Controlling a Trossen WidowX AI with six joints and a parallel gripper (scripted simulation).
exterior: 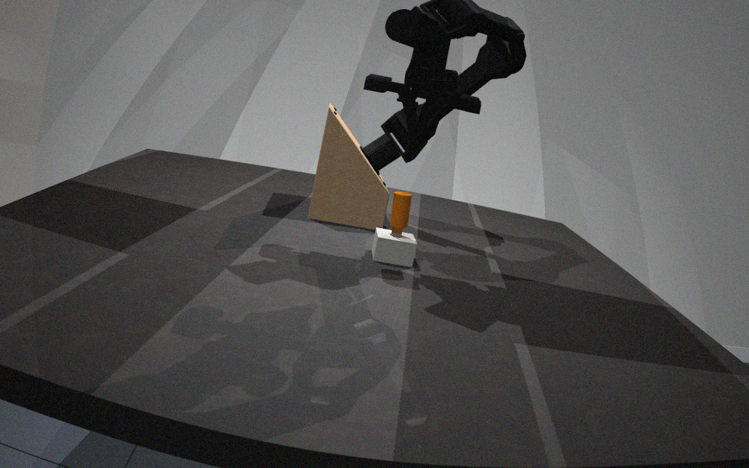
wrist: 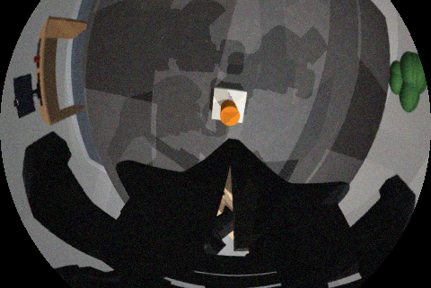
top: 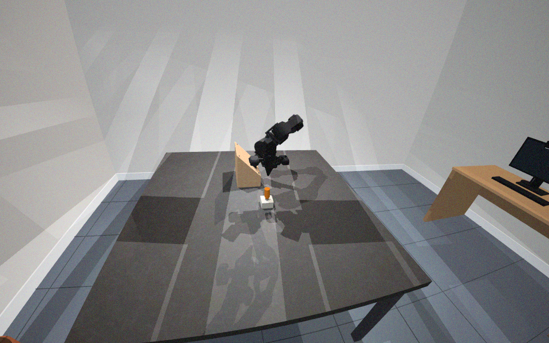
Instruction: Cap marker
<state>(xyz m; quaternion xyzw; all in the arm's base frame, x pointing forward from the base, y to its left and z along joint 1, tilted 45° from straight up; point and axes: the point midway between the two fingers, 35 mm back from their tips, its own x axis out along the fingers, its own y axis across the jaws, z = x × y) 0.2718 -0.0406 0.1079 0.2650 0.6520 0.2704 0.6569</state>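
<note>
1. The orange cap (exterior: 400,210) sits on top of the marker, upright, with only a short dark piece of the marker (exterior: 396,234) showing between the cap's lower edge and the block.
2. The marker stands in a white holder block (exterior: 393,250), which rests on the dark worktop (exterior: 132,279) around its middle, a little toward the far side.
3. Just behind and to the left of the block stands a tan wooden wedge (exterior: 342,180), its sloping edge facing right; in the exterior view the block's left side overlaps the wedge's lower right corner (whether they touch cannot be told from these angles).
4. The black arm is raised above and behind the block, and its gripper (top: 269,171) points down toward the worktop, well above the cap and apart from it.
5. The jaws are pressed together with nothing between them; in the wrist view they meet in a dark point (wrist: 230,147), with the cap (wrist: 230,115) and the white block (wrist: 230,98) visible just beyond it.
6. Off to the right of the worktop stands a wooden desk (top: 472,187) carrying a monitor (top: 545,164) and a keyboard (top: 522,190).
</note>
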